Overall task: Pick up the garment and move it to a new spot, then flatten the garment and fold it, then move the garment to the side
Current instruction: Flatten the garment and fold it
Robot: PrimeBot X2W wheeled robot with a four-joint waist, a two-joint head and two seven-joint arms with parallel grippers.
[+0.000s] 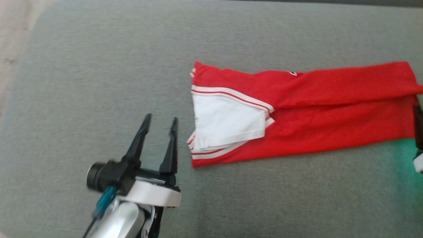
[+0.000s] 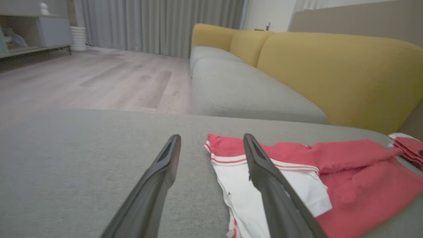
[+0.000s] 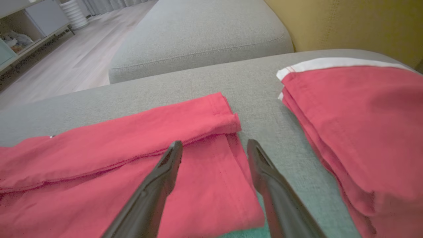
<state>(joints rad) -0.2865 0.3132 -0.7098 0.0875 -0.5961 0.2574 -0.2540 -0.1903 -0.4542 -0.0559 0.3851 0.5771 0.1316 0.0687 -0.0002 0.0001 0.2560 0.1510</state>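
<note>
A red garment (image 1: 307,109) with white sleeves and striped trim lies folded into a long strip on the grey cushion (image 1: 99,66). My left gripper (image 1: 160,120) stands open just left of the strip's white end (image 2: 238,185), not touching it. My right gripper (image 3: 214,145) is open over the strip's other end (image 3: 211,172), nothing between its fingers. At the head view's right edge a dark part of the right gripper (image 1: 418,125) shows.
A second folded red garment (image 3: 360,132) with a white edge lies just right of the strip. Behind are a yellow sofa back (image 2: 337,69), another grey seat cushion (image 2: 244,92), wooden floor (image 2: 92,79) and a low cabinet (image 2: 36,33).
</note>
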